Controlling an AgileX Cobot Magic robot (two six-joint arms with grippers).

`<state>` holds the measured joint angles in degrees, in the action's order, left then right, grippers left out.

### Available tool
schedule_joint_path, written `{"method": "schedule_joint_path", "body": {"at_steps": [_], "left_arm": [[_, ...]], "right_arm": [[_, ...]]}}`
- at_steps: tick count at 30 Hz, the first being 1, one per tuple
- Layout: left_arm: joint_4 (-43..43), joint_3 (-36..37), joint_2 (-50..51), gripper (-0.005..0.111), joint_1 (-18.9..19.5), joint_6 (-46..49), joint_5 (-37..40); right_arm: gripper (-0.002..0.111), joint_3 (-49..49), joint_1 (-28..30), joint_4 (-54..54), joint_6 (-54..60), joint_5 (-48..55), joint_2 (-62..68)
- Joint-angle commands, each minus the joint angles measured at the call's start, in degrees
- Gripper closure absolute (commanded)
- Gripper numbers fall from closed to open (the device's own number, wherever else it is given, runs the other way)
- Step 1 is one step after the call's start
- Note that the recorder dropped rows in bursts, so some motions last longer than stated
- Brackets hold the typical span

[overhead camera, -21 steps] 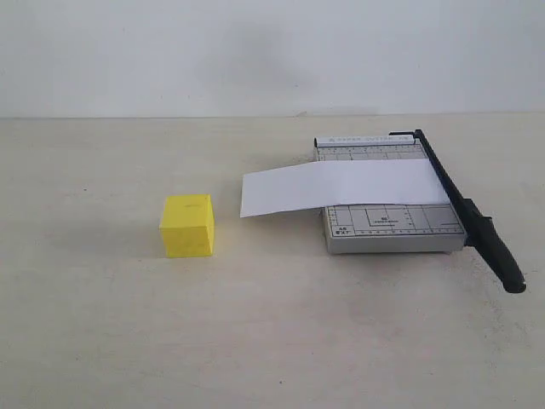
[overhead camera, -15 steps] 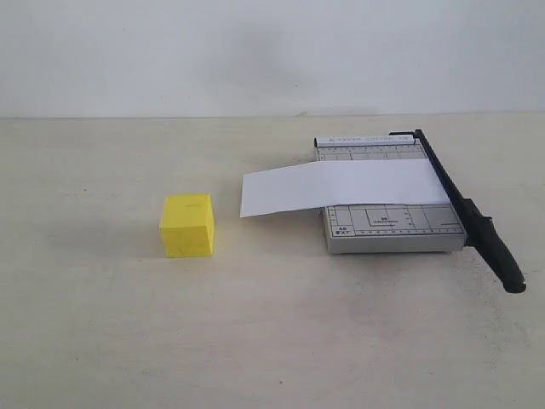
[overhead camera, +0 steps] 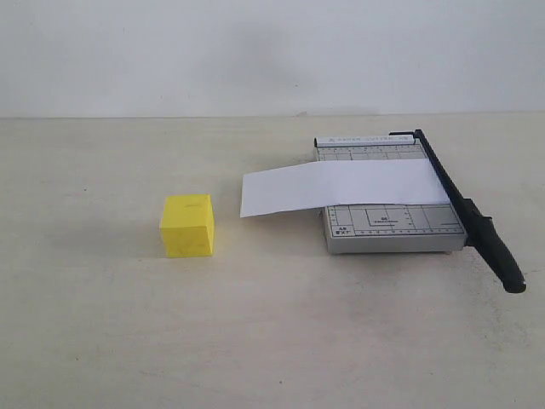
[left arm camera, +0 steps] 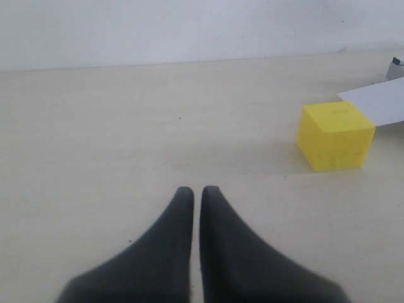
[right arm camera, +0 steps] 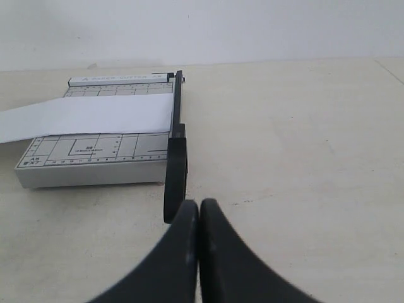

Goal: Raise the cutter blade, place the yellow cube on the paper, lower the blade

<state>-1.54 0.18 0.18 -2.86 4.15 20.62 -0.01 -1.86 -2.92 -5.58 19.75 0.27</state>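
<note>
Hovering over table [overhead camera: 272, 341]: L gripper [left arm camera: 196, 189] jaws pinched together, empty. R gripper [right arm camera: 199, 203] same, clamped on nothing; cutter blade [right arm camera: 175, 158] handle end sits just ahead of its tips, not gripped. Yellow cube [overhead camera: 188, 225] on bare table, ext-view left of paper [overhead camera: 341, 187], near, not touching. Blade down flat along cutter board [overhead camera: 392, 228] right edge, hinge at far end. Paper lies across board, right end reaching blade, left end overhanging.
</note>
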Motion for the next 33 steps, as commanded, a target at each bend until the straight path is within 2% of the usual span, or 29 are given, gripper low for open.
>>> {"method": "schedule_joint_path", "body": {"at_steps": [1, 10, 13, 20, 24, 27, 28, 31, 33], "left_arm": [[0.00, -0.18, -0.18, 0.102, -0.03, -0.47, -0.73], [0.00, -0.18, -0.18, 0.102, -0.03, -0.47, -0.73], [0.00, -0.18, -0.18, 0.102, -0.03, -0.47, -0.73], [0.00, -0.18, -0.18, 0.102, -0.03, -0.47, -0.73], [0.00, -0.18, -0.18, 0.102, -0.03, -0.47, -0.73], [0.00, -0.18, -0.18, 0.102, -0.03, -0.47, -0.73], [0.00, -0.18, -0.18, 0.102, -0.03, -0.47, -0.73], [0.00, -0.18, -0.18, 0.102, -0.03, -0.47, -0.73], [0.00, -0.18, -0.18, 0.102, -0.03, -0.47, -0.73]], "right_arm": [[0.108, 0.01, 0.20, -0.15, 0.05, -3.82, -0.27], [0.108, 0.01, 0.20, -0.14, 0.05, -8.43, -0.27], [0.108, 0.01, 0.20, -0.14, 0.05, -20.06, -0.27], [0.108, -0.85, 0.20, -0.14, 0.05, -56.49, -0.27], [0.108, -0.74, 0.20, 0.17, 0.05, -71.24, -0.27], [0.108, -0.74, 0.20, 0.26, 0.70, -79.19, -0.27], [0.108, -0.89, 0.20, 2.92, 4.41, -81.74, -0.27], [0.108, -1.39, 0.20, 8.20, -4.72, -86.54, -0.27], [0.108, -3.20, 0.20, 11.06, -13.63, -79.31, -0.27]]}}
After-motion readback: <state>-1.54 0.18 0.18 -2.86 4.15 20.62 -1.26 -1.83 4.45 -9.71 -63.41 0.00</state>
